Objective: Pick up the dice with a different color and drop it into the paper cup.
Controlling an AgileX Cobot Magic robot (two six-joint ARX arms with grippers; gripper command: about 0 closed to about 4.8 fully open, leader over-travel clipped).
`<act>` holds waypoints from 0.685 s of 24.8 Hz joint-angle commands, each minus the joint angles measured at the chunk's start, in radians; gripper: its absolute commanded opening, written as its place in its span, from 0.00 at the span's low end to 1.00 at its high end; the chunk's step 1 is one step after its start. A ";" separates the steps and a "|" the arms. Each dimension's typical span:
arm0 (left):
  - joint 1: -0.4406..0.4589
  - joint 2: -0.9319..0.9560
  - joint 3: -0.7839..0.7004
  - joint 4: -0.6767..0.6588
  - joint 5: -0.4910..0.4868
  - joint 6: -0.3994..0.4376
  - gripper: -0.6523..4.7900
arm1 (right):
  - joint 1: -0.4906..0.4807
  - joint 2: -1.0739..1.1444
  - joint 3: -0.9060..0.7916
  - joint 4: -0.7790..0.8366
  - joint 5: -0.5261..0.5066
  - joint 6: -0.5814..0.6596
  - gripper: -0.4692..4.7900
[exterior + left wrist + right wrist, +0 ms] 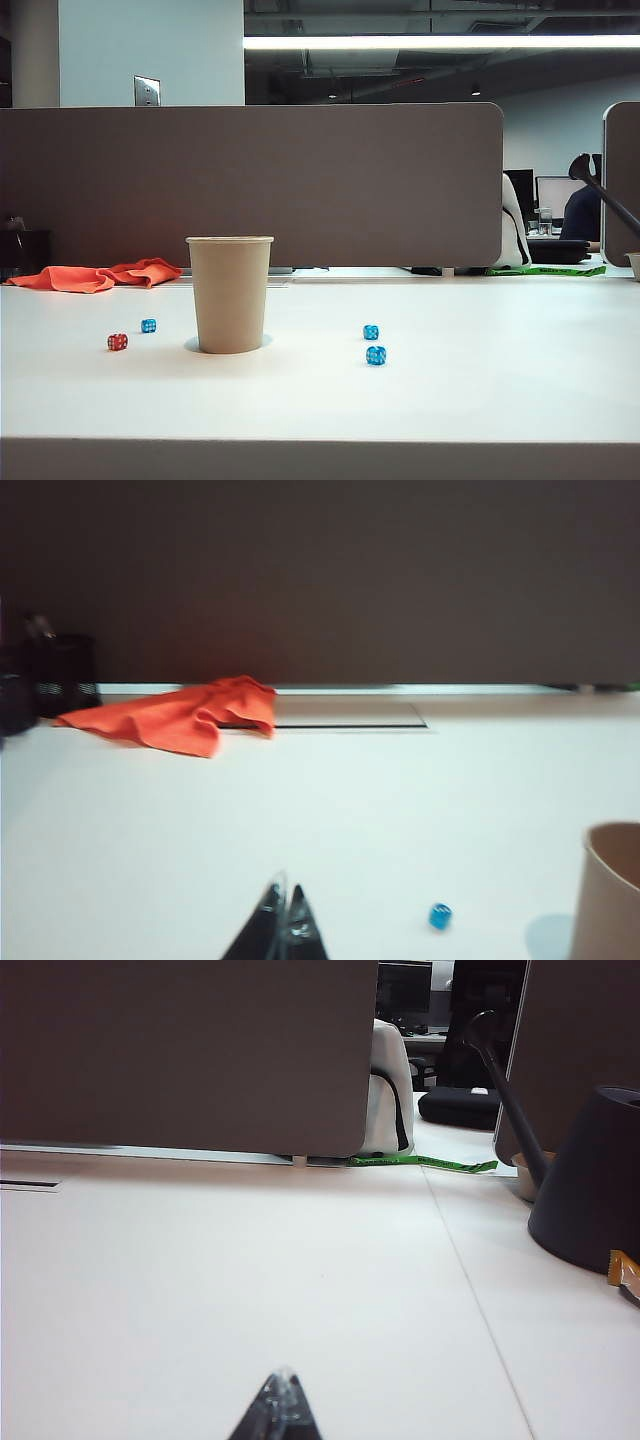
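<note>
A tiny red die (117, 342) lies on the white table, left of the tan paper cup (229, 294), which stands upright. A blue die (148, 325) sits just beside the red one. Two more blue dice (371, 332) (376, 355) lie to the cup's right. Neither gripper shows in the exterior view. My left gripper (285, 894) hangs well above bare table, fingers pressed together with nothing between them; a blue die (440, 916) and the cup's edge (608, 895) lie off to one side. My right gripper (282, 1380) is shut and empty over bare table.
An orange cloth (95, 275) lies at the back left by the grey partition (250, 180). In the right wrist view a dark cone-shaped base (590, 1180) stands on the table, with a green strip (420, 1163) further back.
</note>
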 commanded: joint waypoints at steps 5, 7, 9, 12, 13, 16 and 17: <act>0.001 0.001 0.005 -0.061 0.040 -0.003 0.11 | 0.000 0.000 0.001 -0.029 0.000 -0.003 0.09; 0.001 0.001 0.005 -0.060 0.040 -0.003 0.11 | 0.000 0.000 0.001 -0.028 0.000 -0.003 0.09; 0.001 0.001 0.006 -0.060 0.043 -0.003 0.11 | 0.000 0.000 0.001 -0.027 0.000 -0.003 0.09; 0.000 0.001 0.020 -0.079 0.093 0.008 0.11 | 0.001 0.000 0.011 -0.029 -0.003 -0.003 0.09; 0.000 0.001 0.031 -0.100 0.107 0.019 0.11 | 0.001 0.002 0.017 -0.029 -0.003 -0.003 0.09; 0.001 0.001 0.092 -0.222 0.116 0.077 0.11 | 0.001 0.005 0.057 -0.052 -0.003 -0.003 0.09; 0.001 0.001 0.119 -0.274 0.119 0.101 0.11 | 0.001 0.006 0.076 -0.070 -0.003 -0.003 0.09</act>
